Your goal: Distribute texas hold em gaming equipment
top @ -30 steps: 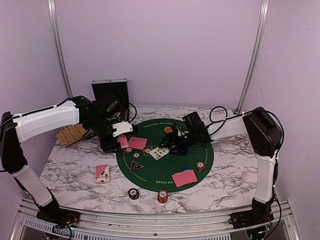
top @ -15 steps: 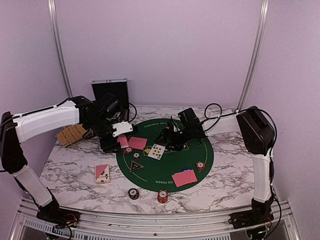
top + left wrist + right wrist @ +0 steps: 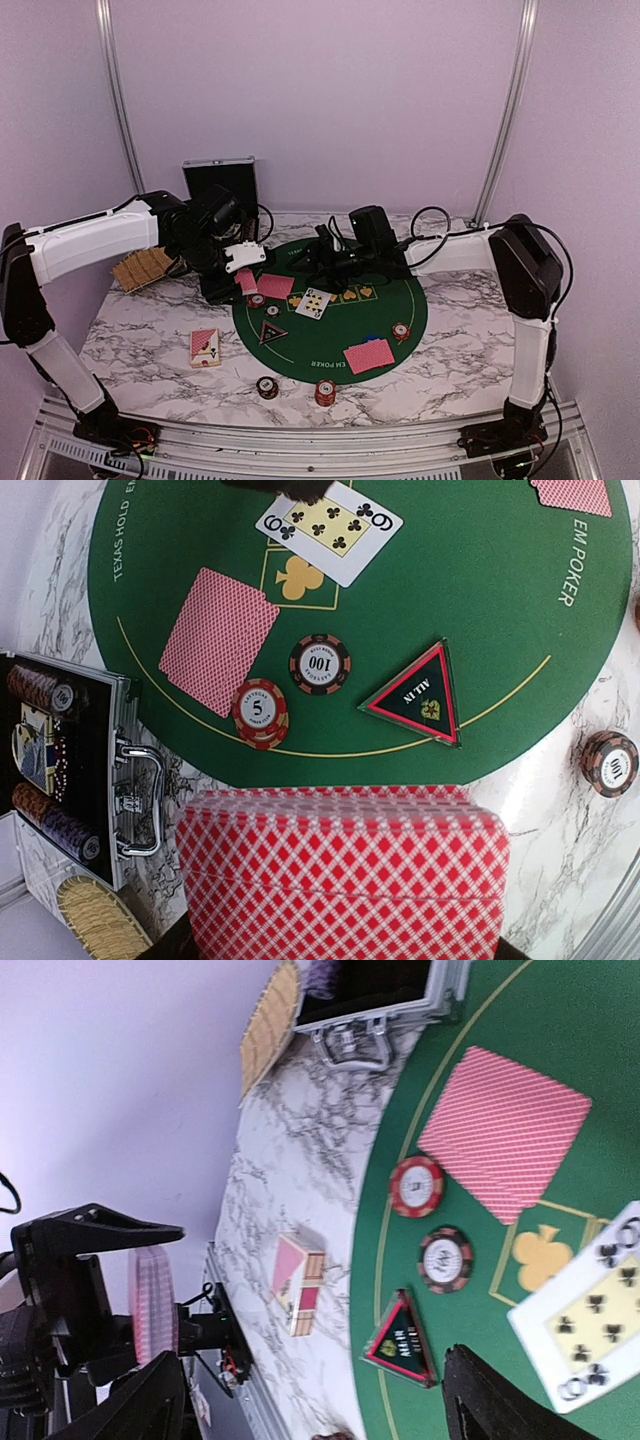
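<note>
My left gripper [image 3: 243, 272] is shut on a deck of red-backed cards [image 3: 340, 875] and holds it over the green mat's left edge. My right gripper [image 3: 320, 256] is open and empty, above the far left of the mat; its dark fingers [image 3: 497, 1402] frame the right wrist view. A face-up six of clubs [image 3: 314, 303] [image 3: 330, 520] lies on the mat. Face-down cards lie at the left [image 3: 275, 286] [image 3: 505, 1130] and near right [image 3: 368, 355]. The black triangular marker [image 3: 272, 332] [image 3: 420, 695] and two chips [image 3: 320, 664] [image 3: 261, 709] sit beside them.
The round green mat [image 3: 390, 290] covers the table's middle. An open silver case [image 3: 60, 770] lies under my left arm, its lid [image 3: 220, 185] upright behind. A card box [image 3: 205, 347] and two chip stacks [image 3: 267, 387] [image 3: 325, 392] sit near the front edge. Another chip [image 3: 400, 330] and a blue marker [image 3: 372, 339] sit at the right.
My right gripper has drawn away from the face-up card, up and to the far left over the mat. The card stays flat on the mat. My left arm has not moved.
</note>
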Robot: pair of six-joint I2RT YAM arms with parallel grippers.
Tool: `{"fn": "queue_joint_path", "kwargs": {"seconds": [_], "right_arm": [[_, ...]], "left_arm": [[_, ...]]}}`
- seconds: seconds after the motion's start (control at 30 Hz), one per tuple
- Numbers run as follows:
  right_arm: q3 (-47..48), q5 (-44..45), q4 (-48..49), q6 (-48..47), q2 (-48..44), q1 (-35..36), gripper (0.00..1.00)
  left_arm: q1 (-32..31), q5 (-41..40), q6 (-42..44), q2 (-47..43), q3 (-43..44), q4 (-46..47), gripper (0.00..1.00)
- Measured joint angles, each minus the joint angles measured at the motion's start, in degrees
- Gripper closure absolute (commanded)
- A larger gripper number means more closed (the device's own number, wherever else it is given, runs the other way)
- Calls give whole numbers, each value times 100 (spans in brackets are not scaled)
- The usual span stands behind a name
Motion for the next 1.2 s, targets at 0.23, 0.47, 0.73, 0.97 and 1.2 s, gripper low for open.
{"fn": "queue_joint_path", "kwargs": {"seconds": [0.23, 0.47, 0.73, 0.97, 1.2], "right_arm": [[-33, -573, 1180, 901, 120, 514, 11], [-90, -866, 2227, 1714, 459, 608, 11], [-76, -1019, 2973, 2317, 800, 737, 10], [232, -1099, 3327, 2697, 1176, 868, 10], [358, -1113, 3587, 2916, 1248, 944, 9]], "left_arm": [[0, 4, -39, 2, 107, 2, 100], [0, 9, -72, 2, 122, 2, 100], [0, 13, -81, 4, 155, 0, 100], [0, 13, -83, 24, 190, 0, 100], [0, 15, -83, 24, 190, 0, 100]]}}
